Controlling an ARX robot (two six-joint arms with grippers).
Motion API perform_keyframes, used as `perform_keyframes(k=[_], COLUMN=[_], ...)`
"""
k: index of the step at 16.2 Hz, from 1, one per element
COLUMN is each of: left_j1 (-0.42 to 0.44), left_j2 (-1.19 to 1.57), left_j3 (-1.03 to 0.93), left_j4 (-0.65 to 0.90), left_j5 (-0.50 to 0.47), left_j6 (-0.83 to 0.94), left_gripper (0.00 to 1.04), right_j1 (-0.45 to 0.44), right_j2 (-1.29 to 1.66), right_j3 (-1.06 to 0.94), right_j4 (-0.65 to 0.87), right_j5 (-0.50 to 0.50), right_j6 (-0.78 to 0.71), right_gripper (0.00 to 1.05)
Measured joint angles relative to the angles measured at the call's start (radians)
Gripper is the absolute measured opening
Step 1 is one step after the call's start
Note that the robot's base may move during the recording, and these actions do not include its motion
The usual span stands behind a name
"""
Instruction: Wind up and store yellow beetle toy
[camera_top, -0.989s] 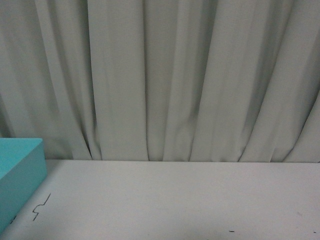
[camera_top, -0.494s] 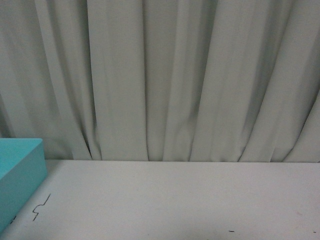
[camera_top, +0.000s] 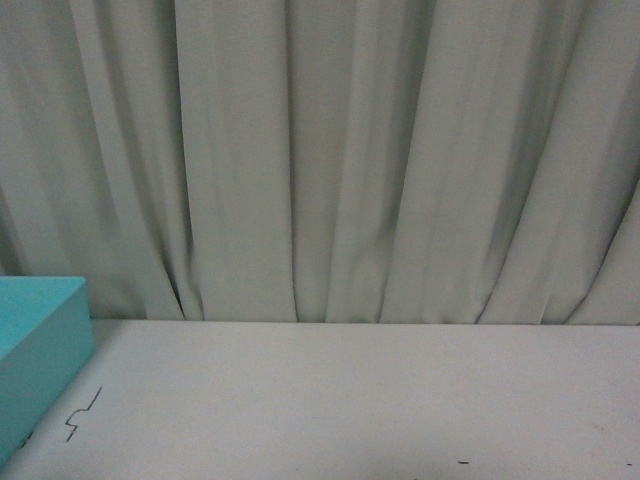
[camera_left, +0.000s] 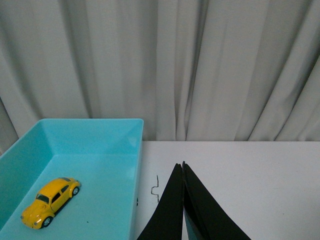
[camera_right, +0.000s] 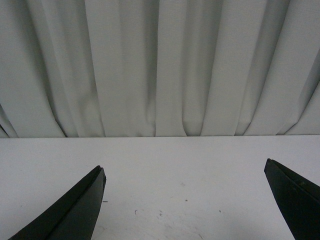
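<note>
The supporting surface is a white table (camera_top: 380, 400), its far edge meeting a pale pleated curtain (camera_top: 330, 150). A turquoise bin (camera_top: 35, 345) stands directly on the table at the far left. Just right of the bin, a small dark squiggle mark (camera_top: 83, 414) shows on the tabletop. A few tiny dark specks (camera_top: 462, 462) mark the near right area.

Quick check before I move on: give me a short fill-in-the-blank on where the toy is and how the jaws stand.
1. The yellow beetle toy sits inside the ____ bin.
2. The left gripper has its jaws ____.
3. The right gripper has its jaws ____.
4. Behind the white table hangs a pale ____.

Missing words: turquoise; shut; open; curtain
</note>
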Motion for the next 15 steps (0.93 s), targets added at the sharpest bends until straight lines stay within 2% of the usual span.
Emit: perform_keyframes(k=[1, 2, 10, 11, 15], left_j1=[0.0, 0.0, 0.0, 0.0, 0.0], left_j2=[-0.077, -0.163, -0.164, -0.164, -0.164], left_j3=[0.001, 0.001, 0.001, 0.001, 0.001], left_j4=[-0.125, -0.174, -0.175, -0.175, -0.175], left_j5=[0.0, 0.0, 0.0, 0.0, 0.0], left_j6=[0.0, 0.0, 0.0, -0.001, -0.001], left_gripper=[0.02, 0.02, 0.02, 0.08, 0.57], right_j1=[0.0, 0.0, 0.0, 0.0, 0.0], right_j2=[0.0, 0.0, 0.0, 0.0, 0.0], right_j3=[0.0, 0.0, 0.0, 0.0, 0.0], right_j4=[0.0, 0.0, 0.0, 0.0, 0.0], right_j5=[0.0, 0.0, 0.0, 0.0, 0.0], right_j6=[0.0, 0.0, 0.0, 0.0, 0.0], right_gripper=[0.98, 0.98, 0.98, 0.98, 0.98])
